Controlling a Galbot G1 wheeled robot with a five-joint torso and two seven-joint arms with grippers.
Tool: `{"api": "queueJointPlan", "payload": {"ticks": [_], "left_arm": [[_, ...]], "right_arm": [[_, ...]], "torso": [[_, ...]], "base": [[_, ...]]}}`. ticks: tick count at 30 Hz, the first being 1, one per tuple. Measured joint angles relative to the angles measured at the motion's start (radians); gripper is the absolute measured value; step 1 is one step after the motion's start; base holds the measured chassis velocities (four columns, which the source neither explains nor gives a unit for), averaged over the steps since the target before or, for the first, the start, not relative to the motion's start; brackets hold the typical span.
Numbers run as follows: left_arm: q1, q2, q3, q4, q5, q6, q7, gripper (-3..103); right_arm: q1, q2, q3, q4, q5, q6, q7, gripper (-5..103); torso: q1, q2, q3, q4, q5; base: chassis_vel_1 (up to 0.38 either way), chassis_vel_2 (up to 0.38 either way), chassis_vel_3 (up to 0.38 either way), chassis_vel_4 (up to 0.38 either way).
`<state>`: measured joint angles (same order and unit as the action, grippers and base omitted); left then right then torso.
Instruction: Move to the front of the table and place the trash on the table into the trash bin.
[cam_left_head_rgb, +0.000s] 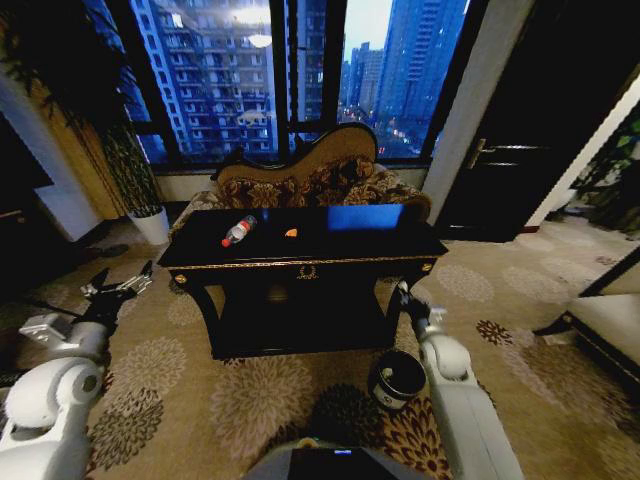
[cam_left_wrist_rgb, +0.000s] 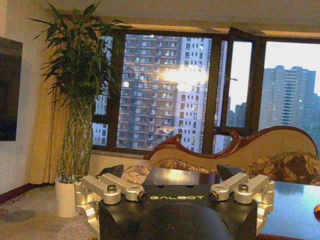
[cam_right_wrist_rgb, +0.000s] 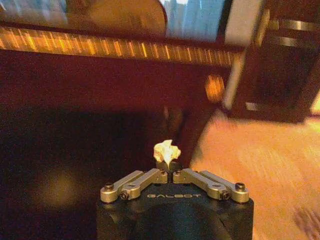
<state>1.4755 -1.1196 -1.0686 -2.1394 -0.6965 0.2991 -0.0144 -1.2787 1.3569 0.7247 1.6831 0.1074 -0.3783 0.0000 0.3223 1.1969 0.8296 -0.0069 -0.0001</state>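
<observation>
From the head view, the robot stands in front of the desk (cam_left_head_rgb: 300, 262), which serves as the landmark. On the desk's glossy top lie a clear bottle (cam_left_head_rgb: 238, 231) with a red cap toward the left end and an orange scrap (cam_left_head_rgb: 291, 233) just right of it, near the middle. The trash bin (cam_left_head_rgb: 396, 380) stands on the carpet in front of the desk's right leg. The right end effector (cam_left_head_rgb: 403, 291) is low, beside that right front leg and above the bin. The left end effector (cam_left_head_rgb: 118, 285) hangs off the desk's left end, above the level of the top, its fingers spread wide and empty.

In the left wrist view, the left end effector (cam_left_wrist_rgb: 173, 175) shows the same wide spread, with nothing between the fingers; the desk top lies just beyond it and the sofa (cam_left_wrist_rgb: 260, 160) behind the desk.

In the right wrist view, the right end effector (cam_right_wrist_rgb: 168, 166) is pinched narrow on a small pale crumpled scrap (cam_right_wrist_rgb: 167, 150), with the desk's dark front and gold edge trim ahead.

My judgement: the step in hand is carrying one piece of trash to the bin. The next move calls for bringing the scrap squarely over the bin's mouth before release; the bottle and orange scrap are not yet cleared.
</observation>
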Motion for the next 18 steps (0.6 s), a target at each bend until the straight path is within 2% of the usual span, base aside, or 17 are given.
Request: {"api": "queueJointPlan", "payload": {"ticks": [3, 5, 10, 11, 14, 18], "left_arm": [[0.000, -0.004, 0.001, 0.000, 0.000, -0.003, 0.000, 100], [0.000, -0.010, 0.002, -0.004, 0.000, -0.004, 0.000, 100], [0.000, -0.014, 0.000, -0.007, 0.000, -0.005, 0.000, 100], [0.003, -0.015, -0.007, -0.014, 0.000, -0.006, 0.001, 100], [0.007, -0.017, -0.008, -0.018, 0.000, -0.008, 0.001, 100], [0.010, -0.018, -0.008, -0.021, 0.000, -0.010, 0.001, 100]], "right_arm": [[-0.005, 0.011, 0.008, -0.050, -0.033, -0.006, 0.000, 1], [0.008, 0.025, 0.021, -0.144, -0.114, -0.009, 0.000, 1], [0.042, 0.033, 0.024, -0.279, -0.209, -0.016, 0.000, 1], [0.097, 0.041, 0.022, -0.433, -0.268, 0.030, 0.000, 1], [0.143, 0.047, 0.015, -0.521, -0.285, 0.064, 0.000, 1], [0.157, 0.050, -0.002, -0.553, -0.290, 0.069, 0.000, -2]], "torso": [[-0.001, 0.000, 0.000, 0.0003, 0.0001], [-0.001, 0.001, 0.000, 0.0004, 0.0000], [-0.001, 0.001, 0.000, 0.0005, -0.0001], [-0.001, 0.000, 0.000, 0.0000, 0.0002], [-0.001, 0.000, 0.000, 0.0006, 0.0002], [-0.001, 0.001, 0.000, 0.0005, -0.0001]], "base": [[0.000, 0.000, 0.000, 0.000], [0.000, 0.000, 0.000, 0.000], [0.000, 0.000, 0.000, 0.000], [0.000, 0.000, 0.000, 0.000], [0.000, 0.000, 0.000, 0.000], [0.000, 0.000, 0.000, 0.000]]}}
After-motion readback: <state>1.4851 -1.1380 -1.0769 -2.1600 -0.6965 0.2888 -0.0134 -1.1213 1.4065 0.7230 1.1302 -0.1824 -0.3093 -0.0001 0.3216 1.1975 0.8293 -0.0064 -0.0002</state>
